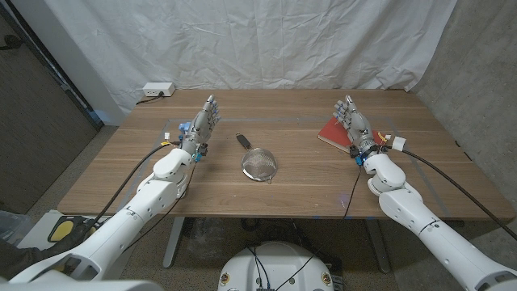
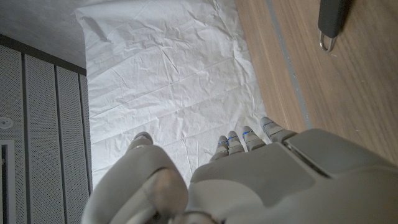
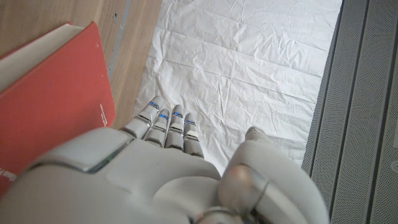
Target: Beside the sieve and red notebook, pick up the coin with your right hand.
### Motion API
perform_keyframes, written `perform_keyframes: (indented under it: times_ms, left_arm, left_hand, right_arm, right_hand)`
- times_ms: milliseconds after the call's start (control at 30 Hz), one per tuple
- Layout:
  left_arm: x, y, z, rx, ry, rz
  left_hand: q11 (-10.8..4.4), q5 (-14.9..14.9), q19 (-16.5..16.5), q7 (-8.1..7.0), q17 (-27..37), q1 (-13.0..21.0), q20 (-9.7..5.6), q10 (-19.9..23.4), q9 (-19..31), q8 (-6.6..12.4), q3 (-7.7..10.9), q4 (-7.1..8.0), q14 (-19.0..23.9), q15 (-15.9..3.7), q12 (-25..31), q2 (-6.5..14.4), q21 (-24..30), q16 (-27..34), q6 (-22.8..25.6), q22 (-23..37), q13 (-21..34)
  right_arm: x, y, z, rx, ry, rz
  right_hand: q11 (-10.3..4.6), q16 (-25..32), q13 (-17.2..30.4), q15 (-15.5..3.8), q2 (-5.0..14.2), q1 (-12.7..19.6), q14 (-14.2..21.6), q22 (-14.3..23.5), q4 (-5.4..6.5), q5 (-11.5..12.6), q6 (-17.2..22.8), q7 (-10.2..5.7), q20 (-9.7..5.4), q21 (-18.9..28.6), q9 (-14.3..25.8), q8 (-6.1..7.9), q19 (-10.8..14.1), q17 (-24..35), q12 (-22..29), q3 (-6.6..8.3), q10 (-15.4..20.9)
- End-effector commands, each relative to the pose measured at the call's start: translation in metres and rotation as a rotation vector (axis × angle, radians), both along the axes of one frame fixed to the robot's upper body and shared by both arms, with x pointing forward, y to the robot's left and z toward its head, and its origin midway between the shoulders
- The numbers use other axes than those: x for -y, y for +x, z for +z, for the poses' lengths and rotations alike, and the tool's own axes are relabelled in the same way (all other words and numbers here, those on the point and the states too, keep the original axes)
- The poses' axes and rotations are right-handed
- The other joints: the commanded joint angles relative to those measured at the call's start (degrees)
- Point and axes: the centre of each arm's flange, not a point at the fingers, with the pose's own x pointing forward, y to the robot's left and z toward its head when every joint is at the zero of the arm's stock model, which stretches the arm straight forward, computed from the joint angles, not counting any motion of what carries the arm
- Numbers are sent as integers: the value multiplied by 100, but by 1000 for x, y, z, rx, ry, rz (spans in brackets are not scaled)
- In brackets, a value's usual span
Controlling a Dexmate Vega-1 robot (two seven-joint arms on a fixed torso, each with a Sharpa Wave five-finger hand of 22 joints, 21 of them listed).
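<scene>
A metal sieve (image 1: 259, 165) lies near the table's middle, its dark handle (image 1: 243, 141) pointing toward the far left. A red notebook (image 1: 332, 132) lies to its right on the wooden table (image 1: 299, 198). My right hand (image 1: 355, 124) stands raised over the notebook, fingers stretched out and apart, holding nothing. The right wrist view has the red notebook (image 3: 56, 106) and my right hand (image 3: 168, 168). My left hand (image 1: 202, 125) is raised left of the sieve, fingers straight, empty. The left wrist view has my left hand (image 2: 242, 180) and the end of the sieve handle (image 2: 333, 18).
A white box with a cable (image 1: 156, 90) sits at the table's far left corner. A white cloth backdrop (image 1: 242, 40) hangs behind the table. Black cables run along both arms. Bare wood lies in front of the sieve.
</scene>
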Motion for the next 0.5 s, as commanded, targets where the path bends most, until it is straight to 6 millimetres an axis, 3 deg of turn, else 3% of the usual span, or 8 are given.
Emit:
perform_keyframes:
  times_ms: [33, 500]
  left_arm:
    - [0, -6, -3, 2, 1, 5]
    - [5, -8, -2, -5, 12, 5]
  left_hand:
    - [-4, 38, 27, -25, 23, 68, -266, 5, 24, 1, 17, -35, 42, 6, 7, 16, -23, 10, 25, 8, 5]
    - [1, 45, 57, -13, 24, 110, -265, 46, 25, 9, 13, -54, 70, -3, 5, 36, -48, 10, 88, 10, 6]
  right_arm:
    - [2, -11, -5, 7, -6, -8]
    - [11, -27, -16, -1, -17, -39]
  right_hand:
    - [-10, 33, 26, 9, -16, 65, 59, 33, -29, -8, 73, -6, -90, -14, 20, 19, 48, 13, 27, 24, 82]
    - [15, 50, 28, -34, 9, 96, 169, 37, -56, -28, 107, -33, -90, -19, 20, 11, 122, 16, 45, 34, 165]
